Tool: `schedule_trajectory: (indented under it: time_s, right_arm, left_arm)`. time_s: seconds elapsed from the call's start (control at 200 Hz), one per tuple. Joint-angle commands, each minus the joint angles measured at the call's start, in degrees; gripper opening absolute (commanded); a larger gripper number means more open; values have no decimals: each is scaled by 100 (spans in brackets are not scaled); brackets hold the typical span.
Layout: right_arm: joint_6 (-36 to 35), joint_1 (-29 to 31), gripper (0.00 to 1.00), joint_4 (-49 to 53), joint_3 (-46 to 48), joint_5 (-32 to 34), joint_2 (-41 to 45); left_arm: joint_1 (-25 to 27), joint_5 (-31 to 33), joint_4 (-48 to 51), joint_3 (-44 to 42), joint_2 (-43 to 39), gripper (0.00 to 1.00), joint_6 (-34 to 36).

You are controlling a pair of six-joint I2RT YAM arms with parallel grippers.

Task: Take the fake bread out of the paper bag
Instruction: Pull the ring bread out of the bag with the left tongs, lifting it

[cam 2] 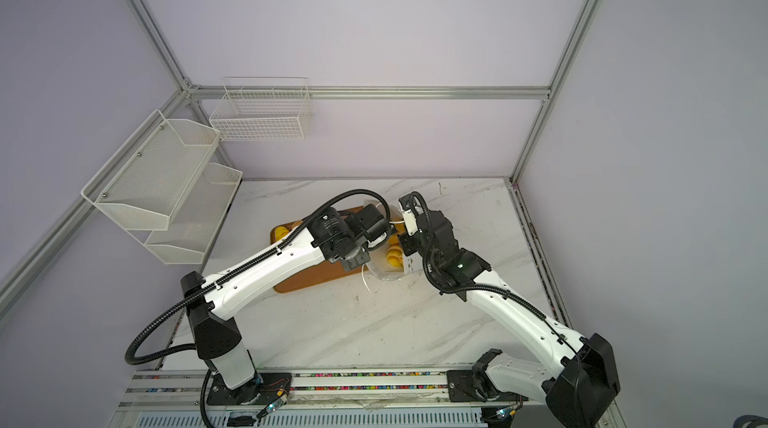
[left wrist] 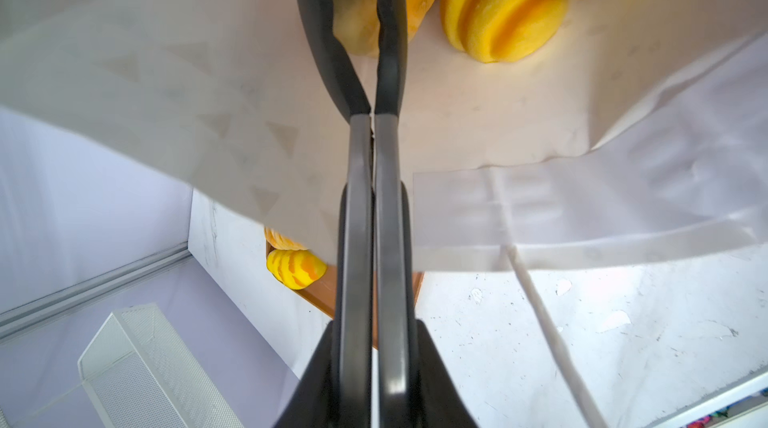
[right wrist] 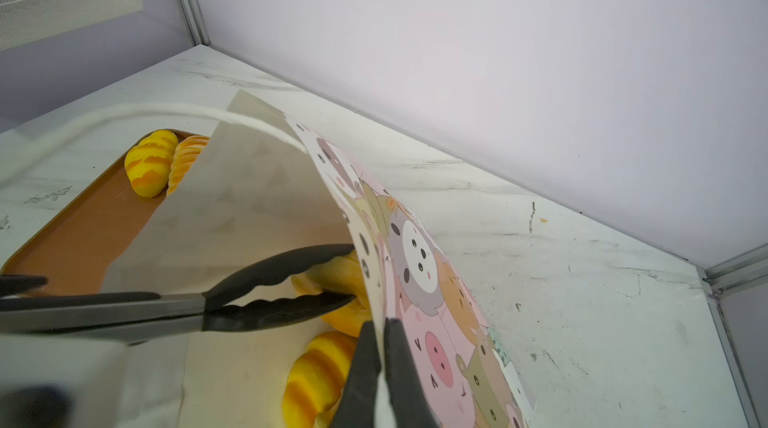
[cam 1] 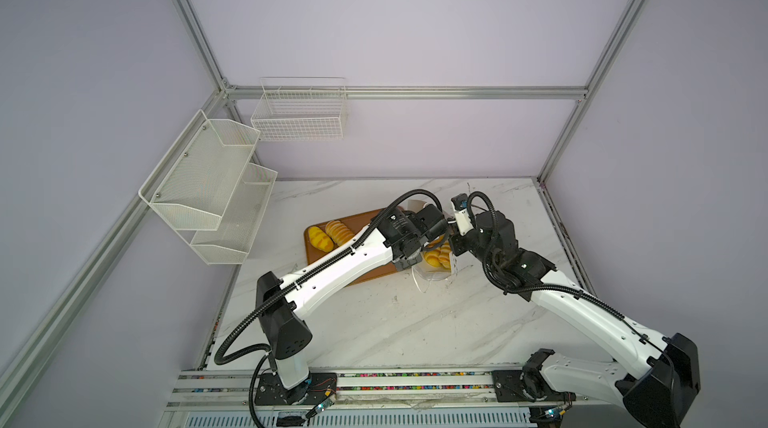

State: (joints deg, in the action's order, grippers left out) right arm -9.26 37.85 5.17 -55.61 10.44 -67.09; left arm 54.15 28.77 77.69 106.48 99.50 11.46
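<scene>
— Marble bench [cam 1: 415, 322] sound; paper bag [right wrist: 419, 263] lies open by the tray [right wrist: 83, 234]; right pincer [right wrist: 380, 324] nips its rim.
— Tongs in left pincer [right wrist: 351, 274] clamped on one fake bread [left wrist: 357, 26] inside the bag; extraction in hand; next move likely needs a straight withdrawal, clear of paper.

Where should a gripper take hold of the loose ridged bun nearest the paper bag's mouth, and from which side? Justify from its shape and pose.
Probably across the middle of the loose bun, jaws in a groove between ridges, since it lies flat. Enter through the open mouth of the bag, whose wall the right gripper holds up; paper closes the other sides.
</scene>
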Motion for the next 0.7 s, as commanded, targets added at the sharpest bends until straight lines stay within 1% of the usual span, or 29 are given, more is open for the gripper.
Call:
schedule_trajectory:
  time_s: [0.0,0.175,0.455,0.62,0.635,0.695]
  right_arm:
    - [53,-5,0,-247,-160,253,-21]
    - [107,-5,0,-215,-252,535,-99]
    - [140,-47,0,-132,-487,877,-222]
    - [-96,-264,0,-90,-885,916,-603]
    - [-102,-301,0,-90,-920,921,-642]
    - [-147,-460,0,-133,-1050,879,-762]
  left_arm:
    - [57,45,116,68,-353,0,-116]
    - [112,146,220,94,-703,0,-274]
    - [126,-45,172,54,-1404,0,-464]
    - [131,-66,-8,-195,-1796,0,-606]
    - [131,-53,-35,-219,-1994,0,-617]
    - [131,2,-141,-347,-2172,0,-647]
